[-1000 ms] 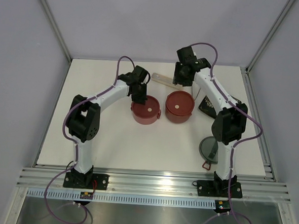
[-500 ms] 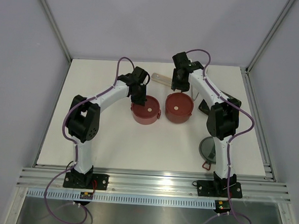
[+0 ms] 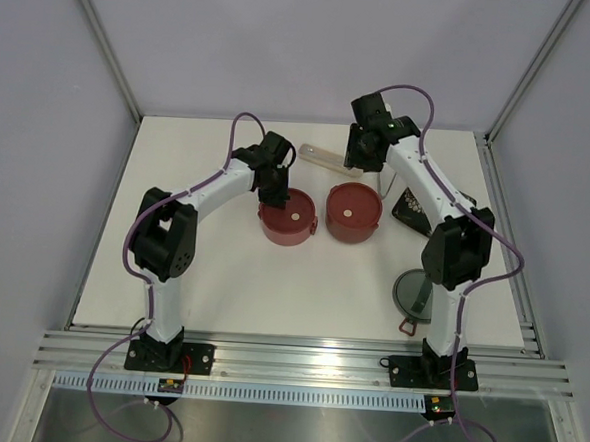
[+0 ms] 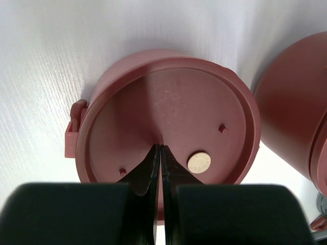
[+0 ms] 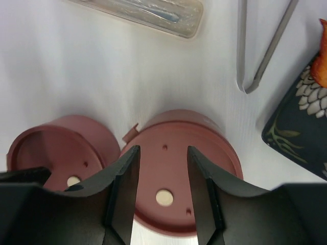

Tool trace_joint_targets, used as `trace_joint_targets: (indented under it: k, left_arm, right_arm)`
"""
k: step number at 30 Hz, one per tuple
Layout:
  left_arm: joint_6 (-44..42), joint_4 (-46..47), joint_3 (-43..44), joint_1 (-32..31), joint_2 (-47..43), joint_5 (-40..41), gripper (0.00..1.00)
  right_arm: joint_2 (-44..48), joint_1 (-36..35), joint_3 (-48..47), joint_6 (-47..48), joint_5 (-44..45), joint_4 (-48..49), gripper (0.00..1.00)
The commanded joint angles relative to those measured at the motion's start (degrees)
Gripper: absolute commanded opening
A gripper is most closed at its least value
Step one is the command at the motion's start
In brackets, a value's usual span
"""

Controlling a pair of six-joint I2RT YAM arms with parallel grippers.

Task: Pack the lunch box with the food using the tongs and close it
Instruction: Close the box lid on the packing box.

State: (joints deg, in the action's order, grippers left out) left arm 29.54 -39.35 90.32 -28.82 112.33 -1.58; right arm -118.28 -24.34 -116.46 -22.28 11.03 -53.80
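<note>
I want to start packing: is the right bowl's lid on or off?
On. A flat maroon disc covers the right bowl; none of its steel inside shows.

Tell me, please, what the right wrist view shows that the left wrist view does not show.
Only the right wrist view: the beige case, the tongs, the patterned tray, an orange food piece and the open right gripper. Only the left wrist view: the left bowl's side tab. Both: the left gripper and the two maroon bowls, though the right bowl is cut off in the left wrist view.
</note>
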Motion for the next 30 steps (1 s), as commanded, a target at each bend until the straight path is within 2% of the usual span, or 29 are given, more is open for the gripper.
trace_joint_targets:
  k: [1, 5, 11, 17, 24, 30]
  left_arm:
    - [-0.98, 1.03, 0.55, -0.27, -3.44, 0.97, 0.03]
    - [-1.06, 0.77, 0.99, -0.19, -3.61, 1.32, 0.03]
    - [-1.24, 0.24, 1.96, -0.27, -4.32, 1.32, 0.03]
    - [-1.24, 0.15, 2.84, -0.27, -3.88, 0.97, 0.03]
    - [-0.80, 0.15, 2.75, -0.27, -3.61, 0.62, 0.03]
    - [-0.80, 0.15, 2.31, -0.27, -4.32, 0.79, 0.03]
  right_arm:
    - [8.67, -0.10, 3.86, 0.14, 0.58, 0.62, 0.49]
    - [11.31, -0.27, 12.65, -1.44, -2.14, 3.69, 0.52]
    - [8.17, -1.68, 23.82, -2.68, -4.88, 7.31, 0.52]
    - [9.90, -2.82, 22.87, -2.06, -2.24, 5.46, 0.52]
    - [13.07, -4.22, 13.81, -0.83, 0.66, 2.04, 0.52]
    - [10.44, -5.02, 16.70, -1.01, 0.05, 2.30, 0.52]
